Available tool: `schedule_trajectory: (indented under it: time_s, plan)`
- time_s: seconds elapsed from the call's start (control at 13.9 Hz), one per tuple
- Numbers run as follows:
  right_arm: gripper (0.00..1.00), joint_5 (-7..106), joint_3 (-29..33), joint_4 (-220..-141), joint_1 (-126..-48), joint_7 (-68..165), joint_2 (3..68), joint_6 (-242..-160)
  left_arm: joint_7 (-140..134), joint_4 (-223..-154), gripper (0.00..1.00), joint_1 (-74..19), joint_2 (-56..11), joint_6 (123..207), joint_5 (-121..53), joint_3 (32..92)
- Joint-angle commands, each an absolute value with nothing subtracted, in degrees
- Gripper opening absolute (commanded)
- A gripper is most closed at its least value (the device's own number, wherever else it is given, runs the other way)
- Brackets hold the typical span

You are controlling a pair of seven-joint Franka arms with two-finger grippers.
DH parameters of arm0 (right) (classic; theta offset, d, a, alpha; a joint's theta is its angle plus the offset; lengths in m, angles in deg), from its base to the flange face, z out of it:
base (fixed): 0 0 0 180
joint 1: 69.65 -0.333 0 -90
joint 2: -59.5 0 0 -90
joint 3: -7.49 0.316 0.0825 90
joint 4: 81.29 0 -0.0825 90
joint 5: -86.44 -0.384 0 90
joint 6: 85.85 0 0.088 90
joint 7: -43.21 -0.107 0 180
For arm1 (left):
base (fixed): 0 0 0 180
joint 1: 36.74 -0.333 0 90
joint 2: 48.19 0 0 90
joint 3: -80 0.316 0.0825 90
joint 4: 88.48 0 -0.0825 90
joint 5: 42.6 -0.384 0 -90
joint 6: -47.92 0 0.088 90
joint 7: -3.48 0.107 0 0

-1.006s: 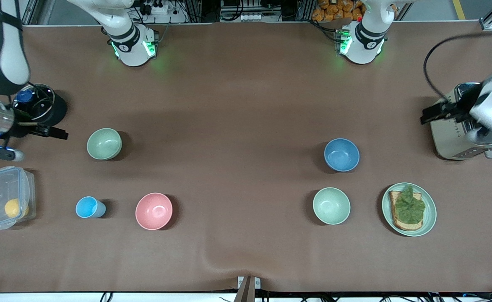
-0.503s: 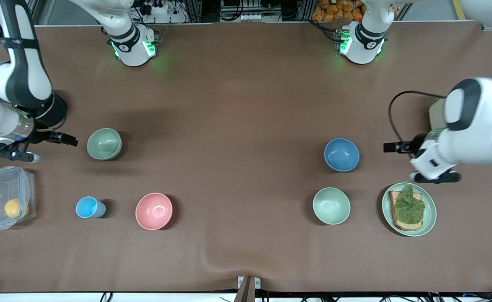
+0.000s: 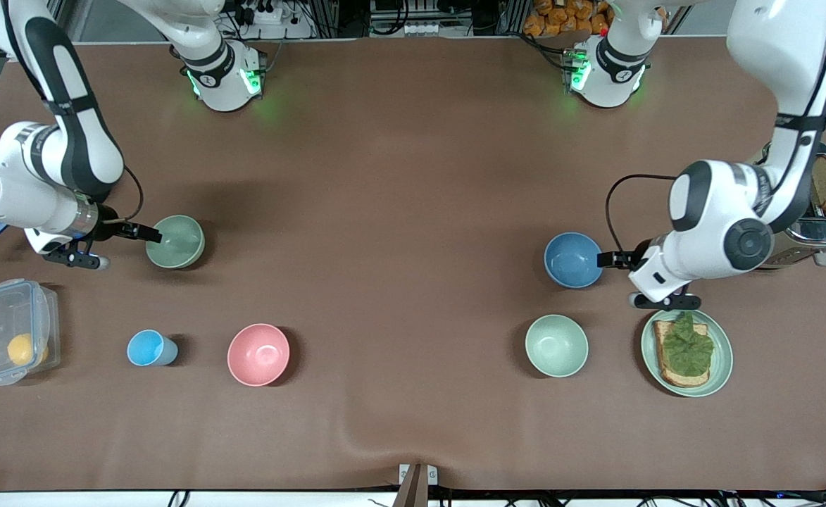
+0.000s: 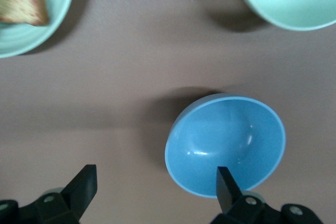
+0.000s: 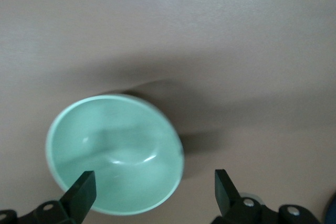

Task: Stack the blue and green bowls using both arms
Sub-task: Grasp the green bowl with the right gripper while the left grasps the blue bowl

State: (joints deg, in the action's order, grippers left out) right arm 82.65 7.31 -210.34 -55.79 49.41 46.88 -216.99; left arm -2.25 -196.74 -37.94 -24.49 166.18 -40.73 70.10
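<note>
The blue bowl (image 3: 573,260) sits upright toward the left arm's end of the table. My left gripper (image 3: 618,280) is open beside it, between the bowl and the toast plate. In the left wrist view the blue bowl (image 4: 226,142) lies off to one side of my left gripper (image 4: 155,182), with one fingertip (image 4: 224,182) over its rim. The green bowl (image 3: 175,241) sits upright toward the right arm's end. My right gripper (image 3: 131,250) is open beside it, one finger reaching its rim. In the right wrist view my right gripper (image 5: 152,184) is open, with the green bowl (image 5: 115,153) partly between the fingers.
A mint-green bowl (image 3: 556,345) and a green plate (image 3: 721,366) with toast lie nearer to the front camera than the blue bowl. A toaster (image 3: 817,225) stands at the left arm's end. A pink bowl (image 3: 258,354), a light-blue cup (image 3: 151,348) and a clear lidded box (image 3: 11,329) lie nearer the camera than the green bowl.
Both arms have swung in from the table's ends. The left gripper has come from the toaster to the blue bowl, the right gripper up to the green bowl's rim. No bowl has moved.
</note>
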Motion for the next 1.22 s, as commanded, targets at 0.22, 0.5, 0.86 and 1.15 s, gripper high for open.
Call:
schedule_trajectory:
  time_s: [0.22, 0.5, 0.86, 1.15]
  plan:
    - [0.68, 70.90, 8.11, -211.71, -49.96, 60.96, 40.42, -223.84, -8.27, -197.20, 1.00, -35.96, -18.93, 167.28, -40.40, 70.25]
    - [0.04, 70.27, 8.11, -211.63, -50.22, 60.61, 40.43, -222.70, -9.26, -197.11, 1.00, -35.24, -17.34, 167.36, -41.28, 70.33]
    - [0.00, 70.27, 8.37, -203.49, -51.36, 50.19, 41.04, -207.28, -9.35, -197.20, 1.00, -35.42, -16.02, 167.72, -41.28, 70.34]
    - [0.00, 70.28, 8.55, -197.13, -54.17, 41.98, 42.26, -195.38, -10.04, -197.29, 0.28, -35.59, -16.02, 167.63, -41.29, 70.42]
